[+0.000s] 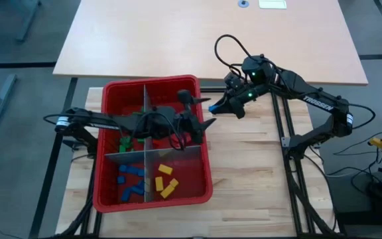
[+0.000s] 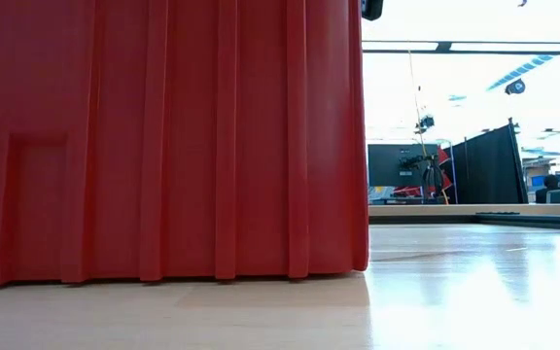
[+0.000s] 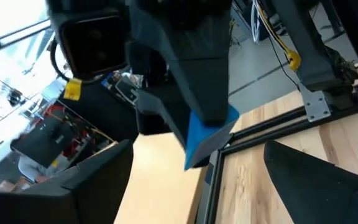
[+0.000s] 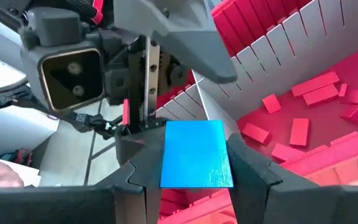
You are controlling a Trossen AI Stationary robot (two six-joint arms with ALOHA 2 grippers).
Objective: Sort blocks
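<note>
- My right gripper (image 1: 215,107) hangs just off the red bin (image 1: 204,189)'s far right corner, fingers clamped on a blue block (image 4: 196,154).
- My left gripper (image 1: 201,123) is over the bin's right side; fingers apart, holding nothing.
- Red blocks (image 4: 299,132), green blocks (image 1: 126,142), blue blocks (image 1: 131,180) and yellow blocks (image 1: 166,180) lie in separate compartments.

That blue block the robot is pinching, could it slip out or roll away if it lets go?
The blue block looks stiff and flat-sided, so it would likely land and stay rather than roll. Its face looks shiny, so it may be a bit slippery, though the right gripper pinches it on two sides. It is small, so probably light.
</note>
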